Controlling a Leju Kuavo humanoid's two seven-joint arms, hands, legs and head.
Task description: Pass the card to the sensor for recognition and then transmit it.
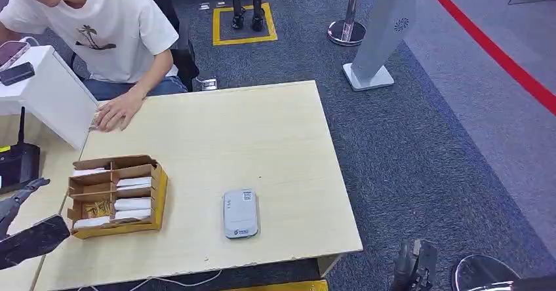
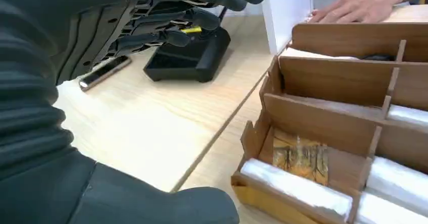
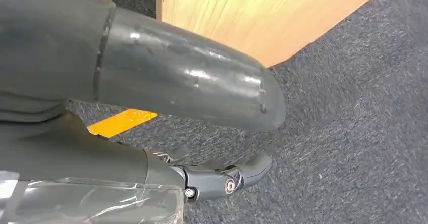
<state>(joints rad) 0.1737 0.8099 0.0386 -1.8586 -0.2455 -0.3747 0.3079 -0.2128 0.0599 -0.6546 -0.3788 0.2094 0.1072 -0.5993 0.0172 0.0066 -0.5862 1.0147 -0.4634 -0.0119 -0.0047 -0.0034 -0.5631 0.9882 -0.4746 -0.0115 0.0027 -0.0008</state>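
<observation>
A brown cardboard divider box (image 1: 159, 193) stands near the table's left front and holds white wrapped cards (image 1: 133, 204) in its slots. The grey sensor (image 1: 240, 213) lies flat to the right of the box. My left hand (image 1: 21, 196) hovers left of the box, fingers spread and empty. In the left wrist view that hand (image 2: 116, 37) is beside the box (image 2: 323, 128), with a wrapped card (image 2: 298, 186) in the nearest slot. My right hand (image 1: 414, 265) hangs off the table's front right corner over the carpet, holding nothing; the right wrist view shows its thumb (image 3: 186, 77) and loosely extended fingers (image 3: 222, 176).
A person in a white shirt sits at the far left, one hand (image 1: 117, 113) resting on the table. A white stand (image 1: 49, 91) and a black device (image 1: 16, 163) sit left of the box. A grey pillar base (image 1: 368, 76) stands on the carpet beyond the table.
</observation>
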